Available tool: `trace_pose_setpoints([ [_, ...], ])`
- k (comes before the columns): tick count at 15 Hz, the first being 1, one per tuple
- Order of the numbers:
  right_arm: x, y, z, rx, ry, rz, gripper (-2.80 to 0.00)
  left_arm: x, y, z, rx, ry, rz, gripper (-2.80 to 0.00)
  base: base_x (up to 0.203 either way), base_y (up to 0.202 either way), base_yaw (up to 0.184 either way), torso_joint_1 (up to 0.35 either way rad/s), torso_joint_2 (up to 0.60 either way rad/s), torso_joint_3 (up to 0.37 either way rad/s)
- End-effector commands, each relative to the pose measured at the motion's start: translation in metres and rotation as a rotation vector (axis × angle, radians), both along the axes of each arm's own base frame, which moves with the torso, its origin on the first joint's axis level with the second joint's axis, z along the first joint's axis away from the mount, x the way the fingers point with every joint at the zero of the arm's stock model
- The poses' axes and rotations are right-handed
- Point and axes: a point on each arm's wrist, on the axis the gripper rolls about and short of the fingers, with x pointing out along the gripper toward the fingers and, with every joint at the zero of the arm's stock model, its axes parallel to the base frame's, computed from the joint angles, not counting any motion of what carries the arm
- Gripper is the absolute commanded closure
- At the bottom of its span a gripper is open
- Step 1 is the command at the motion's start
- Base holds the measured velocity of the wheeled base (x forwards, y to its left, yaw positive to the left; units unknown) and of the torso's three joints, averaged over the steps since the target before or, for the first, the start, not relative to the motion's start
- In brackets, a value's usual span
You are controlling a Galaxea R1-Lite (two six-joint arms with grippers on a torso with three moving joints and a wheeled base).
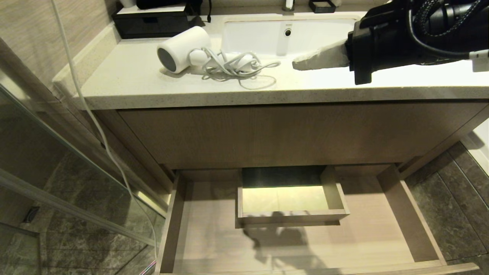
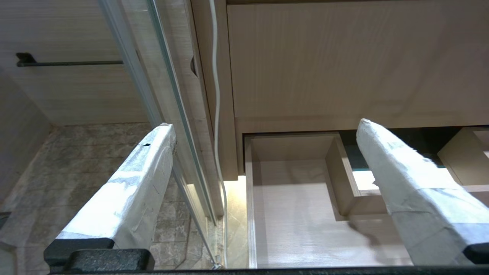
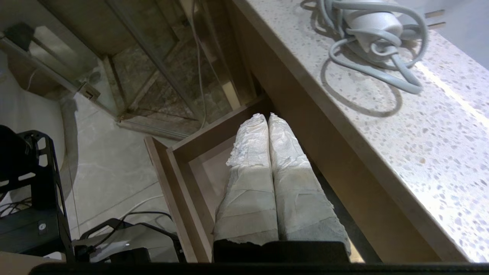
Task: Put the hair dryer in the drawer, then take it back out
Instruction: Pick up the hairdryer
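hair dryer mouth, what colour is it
Dark grey, ringed by the white barrel of the hair dryer; it shows best in the head view.

We found the hair dryer (image 1: 183,53) lying on the desk (image 1: 153,89), left of the sink (image 1: 259,36), its cord (image 1: 237,67) trailing toward the basin. A black box (image 1: 153,23) sat behind it at the desk's rear. Our right gripper (image 1: 296,65) hung over the desk's front edge, right of the dryer and apart from it. Below the vanity panel (image 1: 290,133), the drawer (image 1: 408,214) stood pulled out, its notch (image 1: 290,215) at the rear. Our left gripper (image 2: 263,128) hung low before the drawer's left end.
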Motion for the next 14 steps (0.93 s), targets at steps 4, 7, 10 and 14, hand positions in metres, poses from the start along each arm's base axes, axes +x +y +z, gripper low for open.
trace_pose_setpoints([
  [4,0.017,0.013,-0.015,-0.08,-0.086,0.042,0.0,0.004,0.0,-0.011,-0.001,0.038,0.0,-2.8,0.0,0.0,0.0,0.0,0.0,0.0],
  [7,0.022,0.016,-0.018,-0.084,-0.09,0.03,0.0,0.004,0.0,-0.011,-0.001,0.038,0.0,-2.8,0.0,0.0,0.0,0.0,0.0,0.0],
  [10,0.02,0.011,-0.014,-0.076,-0.107,0.013,0.0,0.004,0.0,-0.011,-0.001,0.038,0.0,-2.8,0.0,0.0,0.0,0.0,0.0,0.0],
  [14,0.016,0.0,-0.005,-0.063,-0.146,-0.018,0.0,0.004,0.0,-0.011,-0.001,0.038,0.0,-2.8,0.0,0.0,0.0,0.0,0.0,0.0],
])
